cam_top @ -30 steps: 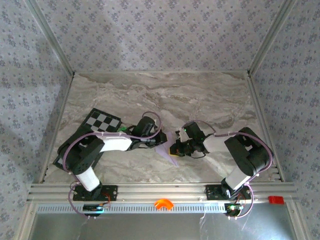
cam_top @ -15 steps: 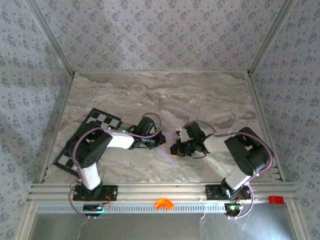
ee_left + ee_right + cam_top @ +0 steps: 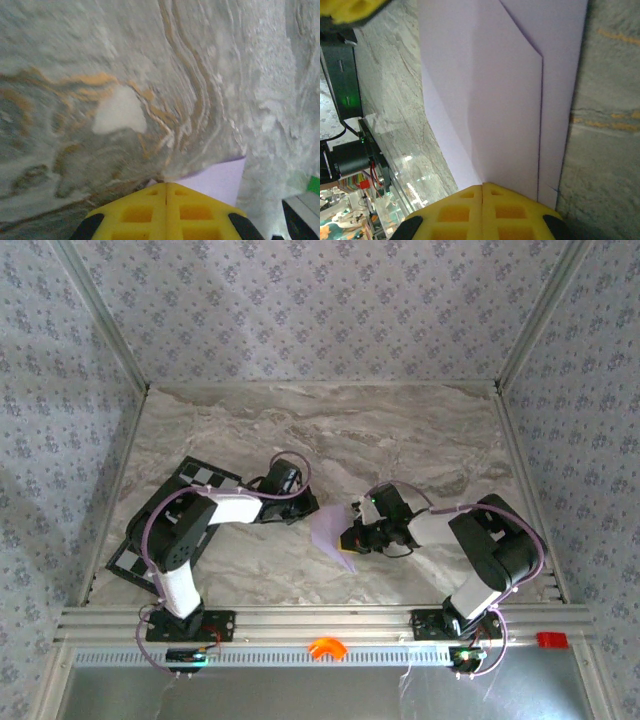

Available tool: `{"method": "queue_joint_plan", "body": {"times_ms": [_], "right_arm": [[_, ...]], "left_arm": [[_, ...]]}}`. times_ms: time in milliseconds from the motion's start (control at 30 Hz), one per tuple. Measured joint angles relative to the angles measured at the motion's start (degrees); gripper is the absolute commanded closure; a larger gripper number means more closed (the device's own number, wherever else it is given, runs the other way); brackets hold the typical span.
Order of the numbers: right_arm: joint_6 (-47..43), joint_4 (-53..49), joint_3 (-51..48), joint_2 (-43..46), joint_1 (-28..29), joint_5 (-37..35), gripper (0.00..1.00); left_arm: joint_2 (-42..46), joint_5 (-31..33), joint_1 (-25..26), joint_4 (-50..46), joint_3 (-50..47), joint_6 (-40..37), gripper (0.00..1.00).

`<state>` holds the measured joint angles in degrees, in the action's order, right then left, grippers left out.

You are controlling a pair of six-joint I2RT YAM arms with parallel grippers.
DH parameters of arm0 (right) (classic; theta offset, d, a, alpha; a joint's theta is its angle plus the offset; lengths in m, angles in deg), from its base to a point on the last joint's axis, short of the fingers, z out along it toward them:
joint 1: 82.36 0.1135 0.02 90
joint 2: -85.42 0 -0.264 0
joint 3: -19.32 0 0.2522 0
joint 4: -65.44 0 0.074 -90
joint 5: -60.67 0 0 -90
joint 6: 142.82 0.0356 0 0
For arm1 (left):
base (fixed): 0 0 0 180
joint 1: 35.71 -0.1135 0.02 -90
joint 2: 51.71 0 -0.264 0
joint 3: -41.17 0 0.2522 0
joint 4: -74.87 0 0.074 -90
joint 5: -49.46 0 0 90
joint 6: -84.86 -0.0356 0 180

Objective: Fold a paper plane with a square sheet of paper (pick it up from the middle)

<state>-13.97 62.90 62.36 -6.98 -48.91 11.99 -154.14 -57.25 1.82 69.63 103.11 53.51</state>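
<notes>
Swinging back toward the checkered board, your left pincer now sits closed at one corner of the lilac sheet. That sheet stretches lengthwise straight ahead of your closed right pincer, whose tip is planted on its near edge. Both tips hide whether paper is pinched, and the left wrist view is blurred.

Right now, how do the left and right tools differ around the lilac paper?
The left tool sits at the paper's corner, marble ahead; the right tool meets its folded middle, paper stretching ahead. From above, left reaches in from the paper's upper left, right from its right. Both are shut.
</notes>
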Motion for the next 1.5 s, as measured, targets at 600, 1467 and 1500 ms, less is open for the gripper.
{"method": "queue_joint_plan", "body": {"times_ms": [600, 1467, 1500], "right_arm": [[-0.8, -0.9, 0.0, 0.0, -0.9, 1.2, 1.0], [-0.2, -12.0, 6.0, 4.1, 1.4, -2.1, 0.97], [0.0, -11.9, 6.7, 3.7, 1.9, -2.6, 0.97]], "left_arm": [[8.1, 5.3, 4.5, -6.3, 3.2, -3.8, 0.91], [-0.1, 1.1, 9.0, 4.0, -1.9, -2.0, 0.95], [-0.1, 1.1, 9.0, 4.0, -1.9, -2.0, 0.95]]}}
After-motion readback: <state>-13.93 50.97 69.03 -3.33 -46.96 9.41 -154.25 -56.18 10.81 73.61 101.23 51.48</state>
